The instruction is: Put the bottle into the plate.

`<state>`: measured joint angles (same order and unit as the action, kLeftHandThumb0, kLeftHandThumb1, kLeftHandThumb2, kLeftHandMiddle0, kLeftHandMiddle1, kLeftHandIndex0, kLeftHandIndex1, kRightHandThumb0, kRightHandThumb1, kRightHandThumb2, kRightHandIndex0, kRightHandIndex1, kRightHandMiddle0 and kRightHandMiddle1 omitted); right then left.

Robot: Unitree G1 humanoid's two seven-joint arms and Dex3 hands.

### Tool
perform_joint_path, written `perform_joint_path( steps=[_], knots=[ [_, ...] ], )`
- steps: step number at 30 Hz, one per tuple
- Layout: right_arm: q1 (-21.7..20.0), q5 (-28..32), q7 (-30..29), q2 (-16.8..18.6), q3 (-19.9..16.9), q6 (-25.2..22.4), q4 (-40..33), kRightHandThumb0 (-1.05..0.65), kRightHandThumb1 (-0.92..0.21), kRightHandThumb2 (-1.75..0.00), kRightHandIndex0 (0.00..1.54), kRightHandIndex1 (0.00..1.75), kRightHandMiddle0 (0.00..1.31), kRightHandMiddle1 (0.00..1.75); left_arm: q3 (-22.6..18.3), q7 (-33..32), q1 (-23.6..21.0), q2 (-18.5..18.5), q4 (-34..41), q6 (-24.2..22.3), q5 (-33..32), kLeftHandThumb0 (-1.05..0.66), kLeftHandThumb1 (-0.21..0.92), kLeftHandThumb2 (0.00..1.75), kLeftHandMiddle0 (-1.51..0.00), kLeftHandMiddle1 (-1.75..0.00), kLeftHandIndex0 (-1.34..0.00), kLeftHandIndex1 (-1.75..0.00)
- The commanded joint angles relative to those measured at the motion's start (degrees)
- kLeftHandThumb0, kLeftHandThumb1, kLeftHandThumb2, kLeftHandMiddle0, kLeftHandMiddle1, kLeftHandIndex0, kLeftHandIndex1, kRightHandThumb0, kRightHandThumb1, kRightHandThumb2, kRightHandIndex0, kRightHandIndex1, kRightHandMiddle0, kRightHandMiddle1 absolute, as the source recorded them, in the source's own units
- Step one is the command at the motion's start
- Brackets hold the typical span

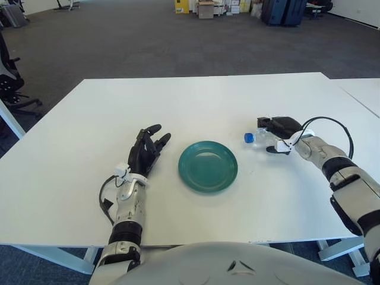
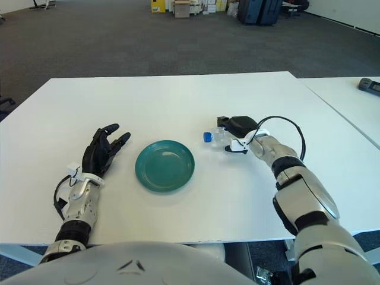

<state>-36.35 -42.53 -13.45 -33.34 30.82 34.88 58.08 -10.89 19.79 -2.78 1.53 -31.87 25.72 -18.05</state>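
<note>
A small clear bottle (image 1: 256, 138) with a blue cap lies on its side, cap pointing left, to the right of the green plate (image 1: 208, 167). My right hand (image 1: 279, 132) is shut on the bottle's body, and the bottle seems slightly raised off the white table (image 1: 196, 107). A gap of bare table separates the cap from the plate's rim. The plate holds nothing. My left hand (image 1: 148, 146) shows to the left of the plate, fingers spread and holding nothing.
A second white table (image 1: 362, 92) adjoins on the right, with a dark object (image 2: 369, 85) on it. Beyond the tables lies dark carpet, with boxes and cases (image 1: 237, 9) far back and an office chair (image 1: 9, 77) at the left.
</note>
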Motion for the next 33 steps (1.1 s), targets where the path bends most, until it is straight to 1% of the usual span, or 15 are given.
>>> perform_joint_path(
  steps=[1, 7, 12, 17, 19, 23, 28, 33],
  knots=[
    [2.2, 3.4, 0.3, -2.0, -5.0, 0.0, -16.6, 0.49, -0.25, -1.39, 0.66, 1.75, 0.89, 1.75, -0.3, -1.6, -1.4, -0.9, -3.8, -0.7, 1.7, -0.84, 0.92, 0.91, -0.63, -0.38, -0.21, -1.13],
    [4.8, 4.8, 3.4, -0.8, -7.7, -2.2, -26.4, 0.49, -0.25, -1.39, 0.66, 1.75, 0.89, 1.75, 0.2, -3.0, -3.0, -2.4, -8.4, 0.3, 5.1, -0.83, 0.92, 0.92, -0.54, -0.38, -0.12, -1.06],
    [6.6, 5.1, 5.2, 0.7, -9.0, -3.7, -33.0, 0.49, -0.25, -1.39, 0.65, 1.75, 0.89, 1.75, 0.3, -3.7, -4.0, -2.8, -11.7, 1.7, 6.6, -0.82, 0.92, 0.94, -0.51, -0.36, -0.11, -1.04],
    [8.7, 5.3, 8.1, 2.0, -9.7, -5.2, -39.2, 0.49, -0.24, -1.4, 0.67, 1.75, 0.9, 1.75, 0.4, -3.9, -5.3, -2.9, -15.1, 3.2, 7.8, -0.81, 0.92, 0.95, -0.48, -0.29, -0.09, -0.97],
    [9.4, 5.4, 9.2, 2.6, -9.8, -5.8, -41.2, 0.5, -0.23, -1.42, 0.68, 1.75, 0.91, 1.75, 0.5, -4.2, -6.0, -3.0, -16.6, 3.2, 8.2, -0.81, 0.92, 0.97, -0.47, -0.22, -0.06, -0.92],
    [10.1, 5.2, 10.7, 3.7, -10.0, -6.7, -43.4, 0.51, -0.21, -1.45, 0.7, 1.75, 0.93, 1.75, 0.4, -4.4, -6.9, -3.0, -18.6, 3.3, 8.6, -0.82, 0.92, 1.0, -0.43, -0.15, -0.01, -0.87],
    [10.6, 4.3, 11.2, 5.0, -10.0, -6.9, -45.2, 0.51, -0.2, -1.46, 0.7, 1.75, 0.94, 1.75, 0.6, -4.6, -7.6, -3.1, -20.5, 3.2, 9.0, -0.84, 0.92, 1.02, -0.4, -0.1, 0.0, -0.8],
    [11.0, 4.5, 12.8, 5.3, -10.2, -6.8, -46.2, 0.51, -0.19, -1.46, 0.71, 1.75, 0.94, 1.75, 0.7, -4.7, -8.0, -2.9, -21.4, 3.3, 9.1, -0.84, 0.92, 1.02, -0.38, -0.07, 0.0, -0.77]
  ],
)
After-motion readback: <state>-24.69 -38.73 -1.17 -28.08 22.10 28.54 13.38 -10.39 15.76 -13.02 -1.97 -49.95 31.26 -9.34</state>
